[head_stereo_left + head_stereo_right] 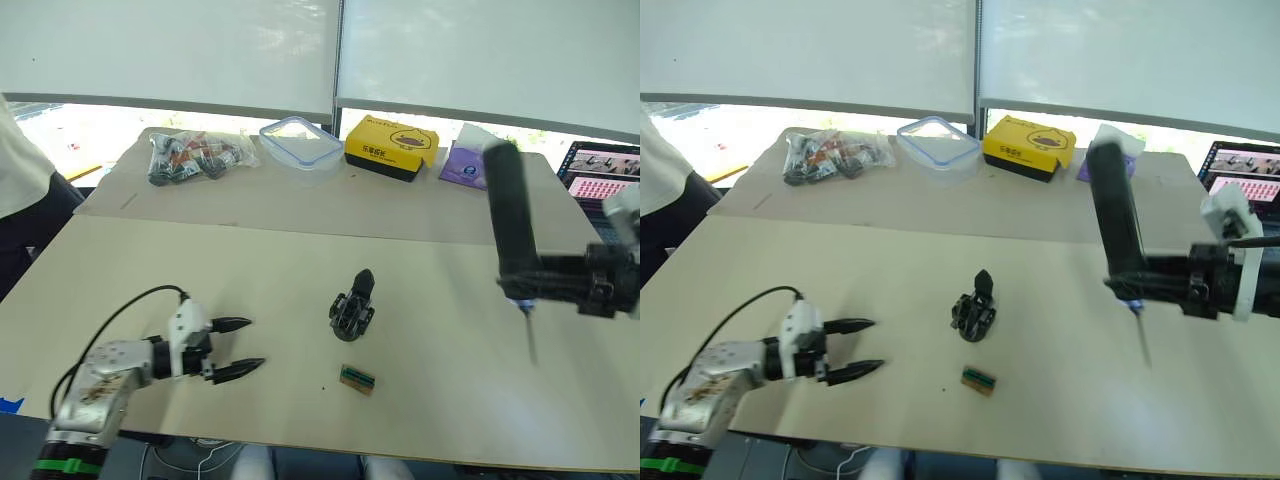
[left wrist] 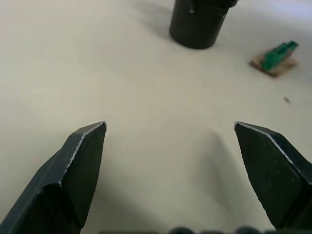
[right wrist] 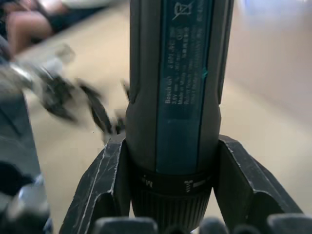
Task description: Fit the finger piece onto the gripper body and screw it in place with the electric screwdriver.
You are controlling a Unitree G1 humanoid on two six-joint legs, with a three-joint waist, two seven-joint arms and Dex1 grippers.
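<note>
- One gripper body [image 1: 352,305] is seen mid-table, one green block [image 1: 357,379] near it.
- One electric screwdriver [image 1: 511,218] is clamped upright by the right gripper [image 3: 170,195], raised.
- Left gripper [image 1: 237,347] is held low, fingers spread.

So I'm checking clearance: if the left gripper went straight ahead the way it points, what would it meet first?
Probably the gripper body, roughly ahead of the left gripper with bare table between; depth is uncertain.

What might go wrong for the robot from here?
The gripper body stands loose on the table; pressing the electric screwdriver, clamped in the right gripper, could tip it unless the open left gripper steadies it. The bit hangs off to its side, so aiming may miss.
</note>
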